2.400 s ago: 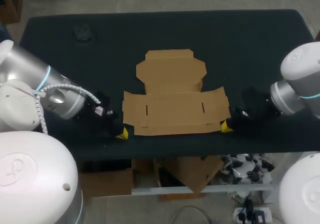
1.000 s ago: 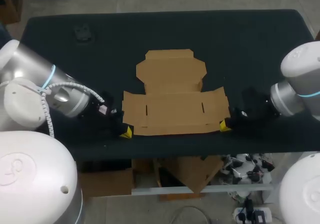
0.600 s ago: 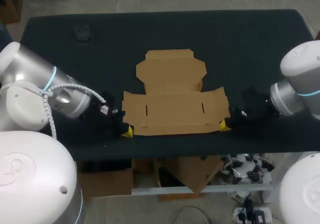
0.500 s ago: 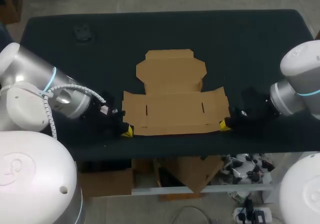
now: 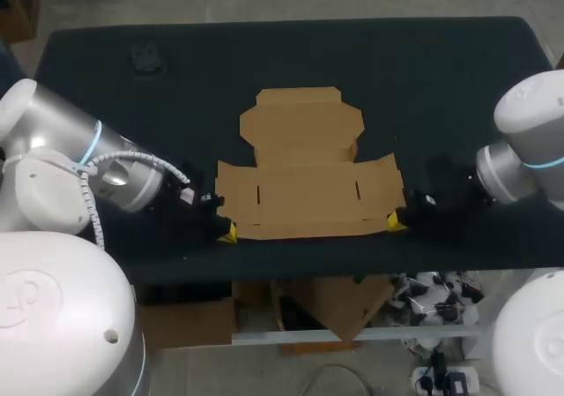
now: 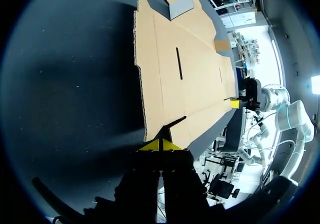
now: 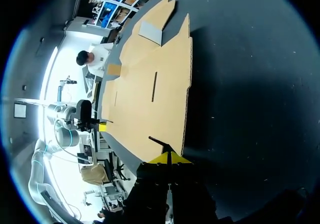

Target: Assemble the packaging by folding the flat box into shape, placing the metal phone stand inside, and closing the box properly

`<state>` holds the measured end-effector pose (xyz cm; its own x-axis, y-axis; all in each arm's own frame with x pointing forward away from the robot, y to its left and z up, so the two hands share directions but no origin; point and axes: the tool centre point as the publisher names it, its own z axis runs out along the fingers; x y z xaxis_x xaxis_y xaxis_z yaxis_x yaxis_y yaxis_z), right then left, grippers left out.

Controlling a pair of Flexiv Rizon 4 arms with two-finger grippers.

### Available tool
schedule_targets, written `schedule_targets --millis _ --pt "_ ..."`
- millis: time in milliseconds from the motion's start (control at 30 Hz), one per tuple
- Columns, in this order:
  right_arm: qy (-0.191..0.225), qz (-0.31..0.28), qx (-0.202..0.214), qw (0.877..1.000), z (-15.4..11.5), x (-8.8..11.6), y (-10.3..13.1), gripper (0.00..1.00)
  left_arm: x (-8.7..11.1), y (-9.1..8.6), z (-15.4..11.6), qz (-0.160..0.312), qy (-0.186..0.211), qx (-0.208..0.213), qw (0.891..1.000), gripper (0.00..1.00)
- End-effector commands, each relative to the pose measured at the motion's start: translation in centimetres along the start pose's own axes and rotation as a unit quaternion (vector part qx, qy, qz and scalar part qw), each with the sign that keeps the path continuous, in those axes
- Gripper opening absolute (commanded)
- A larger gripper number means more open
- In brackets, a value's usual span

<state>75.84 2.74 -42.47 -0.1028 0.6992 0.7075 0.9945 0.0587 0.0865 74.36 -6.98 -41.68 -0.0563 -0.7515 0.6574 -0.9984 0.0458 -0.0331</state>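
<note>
Leftmost, left gripper [image 5: 226, 231], wedge-shaped yellow tips clenched together on nothing, flat tan cardboard box [image 5: 304, 180] with slits and flaps spread mid matte black table [image 5: 441, 78], right gripper [image 5: 396, 223] likewise clenched at its near right corner.

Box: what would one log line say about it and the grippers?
box: flat, unfolded | left gripper: shut, at near left corner | right gripper: shut, at near right corner

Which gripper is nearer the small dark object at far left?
Left. Left gripper is by the near-left corner of the flat box, same side as the small dark object; the right gripper by its near-right corner.
</note>
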Motion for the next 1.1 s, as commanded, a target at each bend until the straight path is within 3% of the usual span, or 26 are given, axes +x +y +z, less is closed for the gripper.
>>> schedule_targets --millis 33,1100 --pt "0.003 -0.001 0.000 1.000 -0.2 0.0 0.0 0.00 0.1 0.1 0.1 0.001 0.002 0.002 1.000 0.00" --pt "-0.013 0.012 0.003 1.000 0.0 1.6 0.2 0.00 0.9 0.2 0.2 0.009 -0.016 -0.003 1.000 0.00"
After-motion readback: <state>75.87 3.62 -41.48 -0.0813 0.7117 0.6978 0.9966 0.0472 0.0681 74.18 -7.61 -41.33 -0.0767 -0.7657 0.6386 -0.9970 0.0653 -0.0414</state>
